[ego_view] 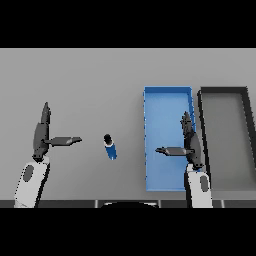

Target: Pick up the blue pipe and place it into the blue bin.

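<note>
- While neither arm has closed on anything yet, the blue pipe [110, 147] lies flat on the grey surface [90, 80], between the two arms and just left of the blue bin [167, 95].
- Pipe's long axis runs near-to-far with a slight tilt: its dark end cap points away from the robot, its blue end toward it and a little to the right.
- Left robot hand [42, 132]: fingers straight and pointing away, thumb stuck out sideways toward the pipe. Spread apart, holding nothing. Thumb tip is near the pipe but clearly not touching; grey surface shows between them.
- Right robot hand [190, 142]: also fingers straight, thumb out to the left, nothing held. It sits over the right edge of the blue bin, with the bin's left wall between it and the pipe.
- A dark grey bin [225, 90] stands just beside the blue bin on the right; not part of the task.
- Judgement: the pipe lies to the right of the left robot hand and roughly level with its thumb, and that hand looks the nearer of the two. The grasp step has not begun.
- Judgement: a grasp across the pipe's short width should suit its near-far orientation; the pipe may roll sideways if nudged.
</note>
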You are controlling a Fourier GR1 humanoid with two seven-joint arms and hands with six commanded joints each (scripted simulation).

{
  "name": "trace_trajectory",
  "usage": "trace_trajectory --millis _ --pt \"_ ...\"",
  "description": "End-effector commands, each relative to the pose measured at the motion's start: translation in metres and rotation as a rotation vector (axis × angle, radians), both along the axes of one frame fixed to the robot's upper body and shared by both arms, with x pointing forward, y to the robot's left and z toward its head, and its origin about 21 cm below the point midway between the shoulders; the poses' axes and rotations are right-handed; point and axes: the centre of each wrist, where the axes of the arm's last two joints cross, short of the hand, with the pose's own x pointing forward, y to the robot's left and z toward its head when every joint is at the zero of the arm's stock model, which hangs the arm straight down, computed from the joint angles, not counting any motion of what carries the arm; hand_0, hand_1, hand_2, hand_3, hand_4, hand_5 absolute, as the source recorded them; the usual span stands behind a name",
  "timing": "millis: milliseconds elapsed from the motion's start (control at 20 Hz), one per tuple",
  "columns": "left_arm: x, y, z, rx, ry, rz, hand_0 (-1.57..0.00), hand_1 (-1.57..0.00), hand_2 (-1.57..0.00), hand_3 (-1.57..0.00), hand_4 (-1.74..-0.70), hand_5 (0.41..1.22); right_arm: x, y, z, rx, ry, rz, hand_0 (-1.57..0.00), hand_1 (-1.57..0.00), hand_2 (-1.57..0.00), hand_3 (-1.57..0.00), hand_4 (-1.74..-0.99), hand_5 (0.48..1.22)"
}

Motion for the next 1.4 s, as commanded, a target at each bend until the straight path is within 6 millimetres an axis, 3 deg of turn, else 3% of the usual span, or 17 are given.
trace_trajectory --millis 0,250,300,400,700,1100,1350 --pt "0.000 0.000 0.000 0.000 -0.005 0.000 0.00 0.00 0.00 0.00 -0.97 0.594 0.000 0.000 0.000 0.000 0.000 -0.001 0.00 0.00 0.00 0.00 -1.210 0.594" --pt "0.002 0.002 -0.001 -0.005 0.002 0.000 0.00 0.00 0.00 0.00 -0.97 0.594 0.002 0.002 0.000 -0.003 0.005 -0.003 0.00 0.00 0.00 0.00 -1.210 0.594" --pt "0.000 0.012 0.004 0.074 0.001 -0.155 0.00 0.00 0.00 0.00 -0.97 0.594 0.000 -0.006 0.007 -0.149 -0.059 0.059 0.00 0.00 0.00 0.00 -1.210 0.594" --pt "-0.003 0.030 0.009 0.147 0.012 -0.303 0.00 0.00 0.00 0.00 -0.97 0.596 -0.008 -0.009 0.013 -0.291 -0.116 0.127 0.00 0.00 0.00 0.00 -1.198 0.589" --pt "-0.010 0.035 0.012 0.173 0.003 -0.451 0.00 0.00 0.00 0.00 -0.97 0.590 -0.016 -0.005 0.018 -0.356 -0.107 0.164 0.00 0.00 0.00 0.00 -1.182 0.583" --pt "-0.040 -0.006 0.025 0.224 0.138 -0.722 0.00 0.00 0.00 0.00 -1.03 0.496 -0.015 -0.007 0.018 -0.323 -0.104 0.159 0.00 0.00 0.00 0.00 -1.229 0.576" --pt "-0.048 -0.039 0.011 0.247 0.181 -0.834 0.00 0.00 0.00 0.00 -1.10 0.466 -0.015 -0.006 0.020 -0.331 -0.099 0.167 0.00 0.00 0.00 0.00 -1.213 0.571"
